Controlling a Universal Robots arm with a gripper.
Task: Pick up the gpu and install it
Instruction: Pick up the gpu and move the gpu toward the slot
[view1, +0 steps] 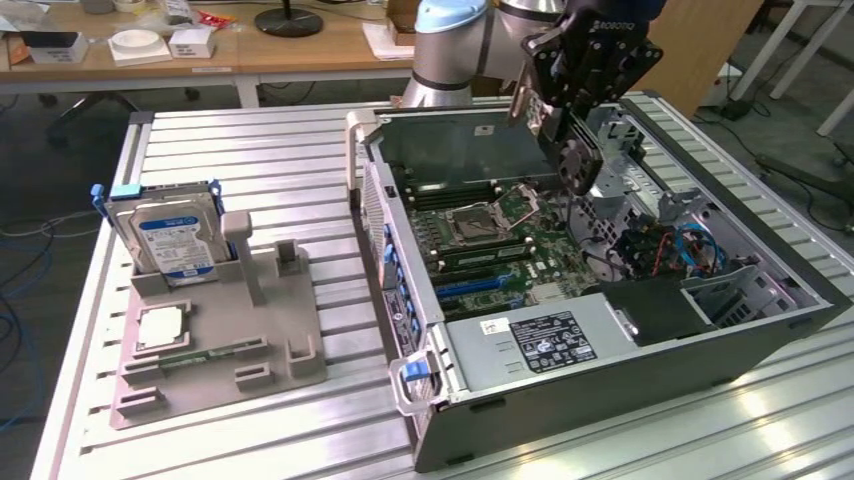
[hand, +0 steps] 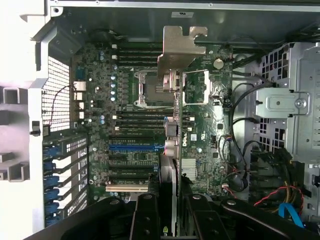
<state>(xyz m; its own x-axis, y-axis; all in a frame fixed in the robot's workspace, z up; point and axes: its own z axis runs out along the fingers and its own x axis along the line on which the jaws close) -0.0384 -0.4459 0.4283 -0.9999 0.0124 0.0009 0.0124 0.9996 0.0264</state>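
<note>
My gripper (view1: 561, 125) hangs over the open computer case (view1: 601, 400), shut on the gpu (view1: 577, 160). The black card hangs tilted above the motherboard (view1: 501, 245), near the case's back wall. In the wrist view the gpu (hand: 171, 150) shows edge-on, running away from my gripper (hand: 168, 210), with its silver metal bracket (hand: 180, 50) at the far end. My black fingers (hand: 145, 215) clamp it from both sides. Below it lie the empty processor socket (hand: 150, 87) and the blue expansion slot (hand: 132, 146).
On the exterior view's left a grey fixture (view1: 214, 345) holds an upright hard drive with a blue-and-white label (view1: 167, 235) and a small square chip (view1: 160, 327). Inside the case are the power supply (view1: 534, 345), a drive cage (hand: 285, 105) and loose cables (view1: 681, 250).
</note>
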